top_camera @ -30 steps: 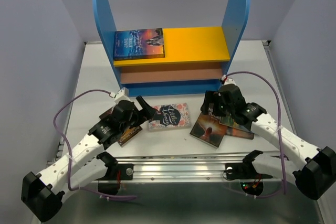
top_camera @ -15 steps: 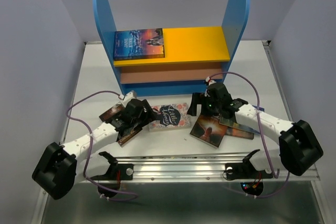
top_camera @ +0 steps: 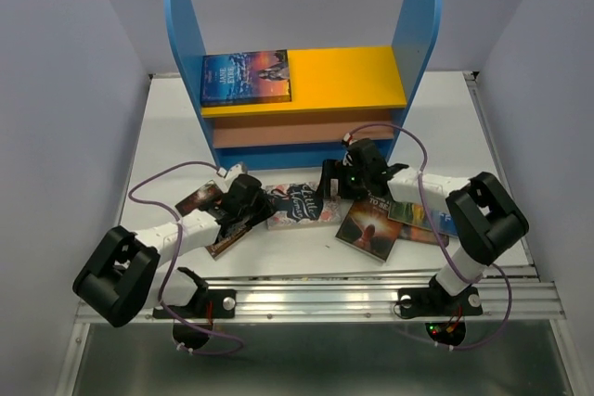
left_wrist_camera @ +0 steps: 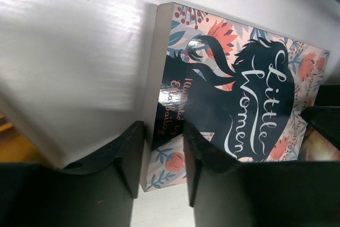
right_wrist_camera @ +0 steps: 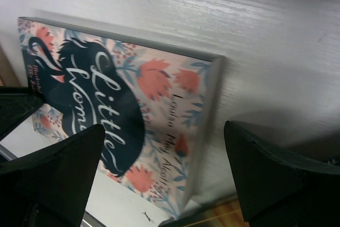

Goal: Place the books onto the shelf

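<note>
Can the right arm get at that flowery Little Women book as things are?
Likely yes: the right gripper stands wide open at the Little Women book, one edge between its fingers, nothing blocking it.

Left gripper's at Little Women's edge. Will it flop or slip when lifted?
Probably fairly stiff: the Little Women book shows a solid page block. Its cover glares glossily, so it may slip. Pinched at one edge by the left gripper, it likely tilts.

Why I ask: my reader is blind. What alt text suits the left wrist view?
A floral Little Women book lies flat on the white table, one edge between the left gripper's two black fingers, which straddle it near a corner. Whether they grip it is unclear.
</note>
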